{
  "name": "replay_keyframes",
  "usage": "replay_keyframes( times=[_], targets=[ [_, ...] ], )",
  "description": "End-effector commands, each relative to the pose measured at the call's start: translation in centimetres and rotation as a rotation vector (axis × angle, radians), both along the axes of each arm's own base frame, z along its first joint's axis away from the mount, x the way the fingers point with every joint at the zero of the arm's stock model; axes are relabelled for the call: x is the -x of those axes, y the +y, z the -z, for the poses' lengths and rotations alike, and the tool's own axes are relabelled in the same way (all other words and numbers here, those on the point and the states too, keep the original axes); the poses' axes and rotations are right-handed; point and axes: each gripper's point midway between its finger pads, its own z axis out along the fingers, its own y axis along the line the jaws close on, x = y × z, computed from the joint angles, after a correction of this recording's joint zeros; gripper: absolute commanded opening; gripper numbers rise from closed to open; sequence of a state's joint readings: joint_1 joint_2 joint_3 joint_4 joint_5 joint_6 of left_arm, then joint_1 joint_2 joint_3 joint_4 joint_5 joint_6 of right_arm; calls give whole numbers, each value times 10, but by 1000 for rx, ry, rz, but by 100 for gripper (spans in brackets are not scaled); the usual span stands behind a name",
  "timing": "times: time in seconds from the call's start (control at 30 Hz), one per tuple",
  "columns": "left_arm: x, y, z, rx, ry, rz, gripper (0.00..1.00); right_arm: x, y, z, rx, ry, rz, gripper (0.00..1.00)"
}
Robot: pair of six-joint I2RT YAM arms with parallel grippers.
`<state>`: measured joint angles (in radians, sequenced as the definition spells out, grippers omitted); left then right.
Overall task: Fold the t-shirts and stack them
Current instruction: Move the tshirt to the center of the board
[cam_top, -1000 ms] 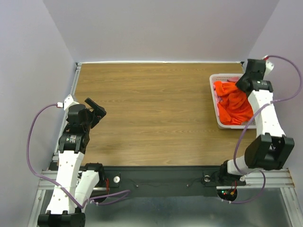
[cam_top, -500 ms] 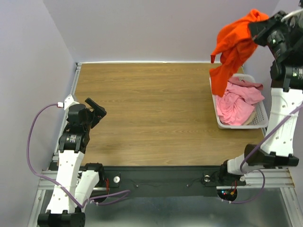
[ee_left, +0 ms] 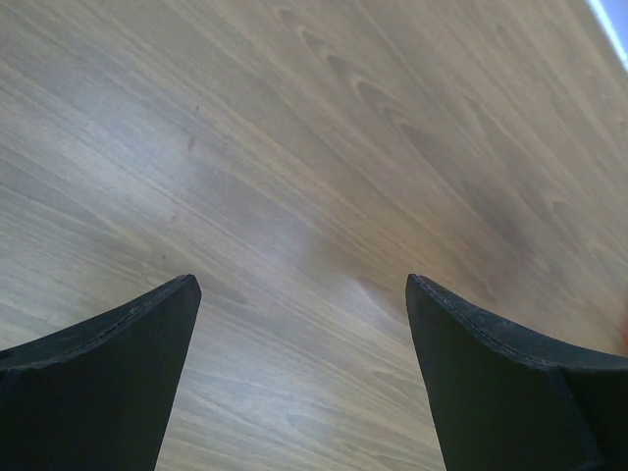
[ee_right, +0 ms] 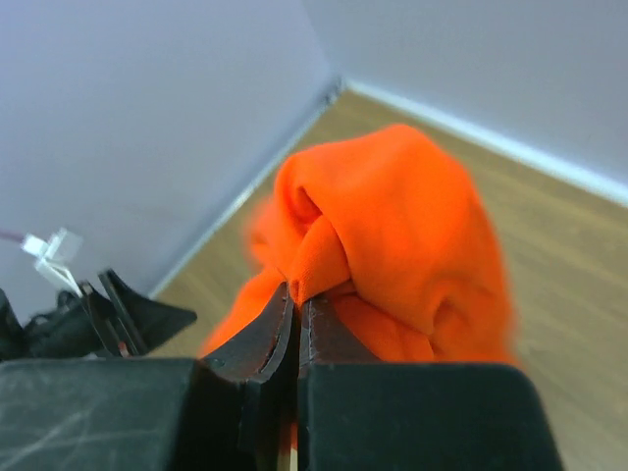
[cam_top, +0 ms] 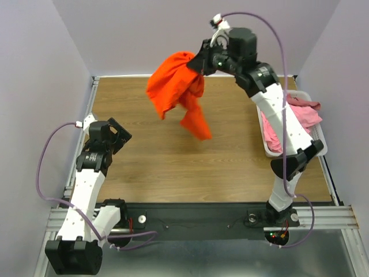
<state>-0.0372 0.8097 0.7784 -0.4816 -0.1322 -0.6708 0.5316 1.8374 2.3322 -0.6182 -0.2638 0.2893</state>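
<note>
My right gripper (cam_top: 199, 62) is shut on a fold of the bright orange-red t-shirt (cam_top: 176, 92) and holds it high above the middle back of the table, the cloth hanging bunched below. In the right wrist view the gripper (ee_right: 297, 294) pinches the orange-red shirt (ee_right: 412, 226) between closed jaws. Light pink and dusty rose t-shirts (cam_top: 300, 115) lie crumpled in the white basket (cam_top: 268, 147) at the right edge. My left gripper (cam_top: 118, 134) is open and empty at the table's left side; in the left wrist view the gripper (ee_left: 299, 294) shows only bare wood between its jaws.
The wooden table (cam_top: 173, 161) is bounded by grey walls at the back and both sides. The right arm stretches from its base over the basket toward the centre. The left arm also shows at lower left in the right wrist view (ee_right: 108, 314).
My right gripper lifted the orange-red t-shirt out of the basket and swung it left to above the table's middle. The pink shirts became uncovered. The left arm shifted only slightly.
</note>
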Motion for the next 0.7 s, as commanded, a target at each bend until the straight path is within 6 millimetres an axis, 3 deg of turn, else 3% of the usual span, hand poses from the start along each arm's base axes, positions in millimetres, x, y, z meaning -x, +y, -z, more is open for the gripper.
replay_keyframes(
  times=[0.0, 0.07, 0.1, 0.17, 0.2, 0.23, 0.27, 0.37, 0.43, 0.47, 0.63, 0.67],
  targets=[
    [-10, 4, -5, -2, -8, -30, 98, -17, -25, 0, 18, -27, 148, 4],
    [-10, 5, 0, 1, 1, -40, 98, -27, -43, 31, 45, 51, 273, 4],
    [-10, 6, 0, 4, 0, -56, 98, -33, -68, 75, 109, 132, 418, 5],
    [-8, 10, 7, 3, 19, -83, 98, -37, -98, 126, 165, 233, 526, 14],
    [-8, 12, 8, 1, 20, -101, 98, -36, -113, 162, 197, 306, 565, 22],
    [-8, 12, 9, 1, 24, -103, 98, -26, -129, 219, 245, 426, 599, 29],
    [-8, 13, 13, -2, 41, -105, 98, -23, -151, 251, 268, 495, 648, 49],
    [-8, 11, 26, 6, 77, -99, 98, -1, -173, 311, 346, 600, 690, 73],
    [-9, 4, 34, 28, 90, -68, 98, 4, -171, 314, 344, 597, 658, 82],
    [-11, 0, 39, 40, 98, -53, 98, 12, -167, 309, 329, 587, 623, 100],
    [-19, -32, 63, 127, 98, 82, 98, 29, -142, 293, 359, 466, 525, 100],
    [-22, -38, 68, 130, 103, 95, 98, 40, -122, 296, 378, 455, 472, 100]
  ],
)
